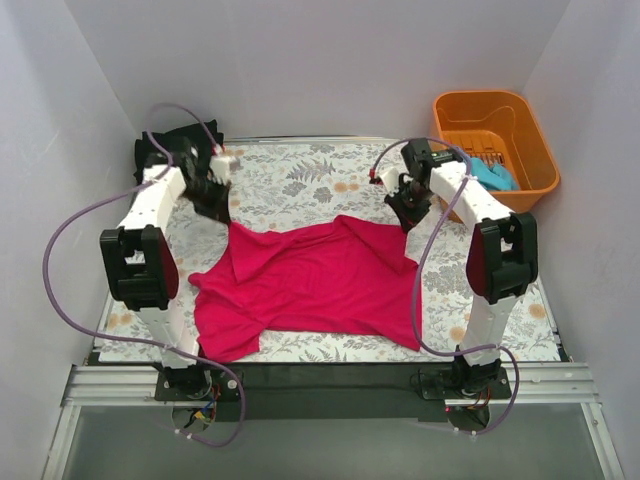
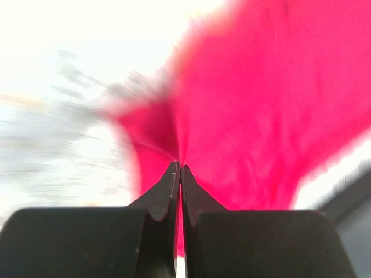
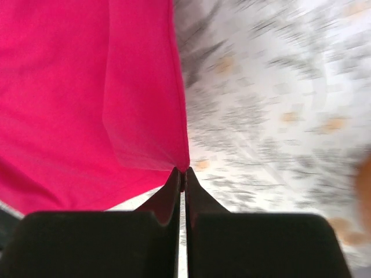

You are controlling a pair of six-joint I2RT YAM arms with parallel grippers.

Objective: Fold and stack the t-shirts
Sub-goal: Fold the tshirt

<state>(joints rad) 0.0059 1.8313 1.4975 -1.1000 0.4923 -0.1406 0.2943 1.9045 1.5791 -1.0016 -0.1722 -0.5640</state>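
I have my left gripper (image 2: 179, 169) and right gripper (image 3: 181, 172) each clamped on an edge of the bright magenta-pink soft cloth t-shirt (image 1: 320, 285), fabric fanning out beyond the jaws.

You had nothing to read at this moment: no lettering, label, brand or number was legible on the magenta t-shirt (image 1: 320, 285), the orange basket (image 1: 480, 96) or the patterned tablecloth (image 1: 300, 180).

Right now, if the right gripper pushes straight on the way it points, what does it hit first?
The magenta t-shirt: the right gripper is shut on its edge. Past that cloth, probably the floral table cover, though blur leaves depth unclear.
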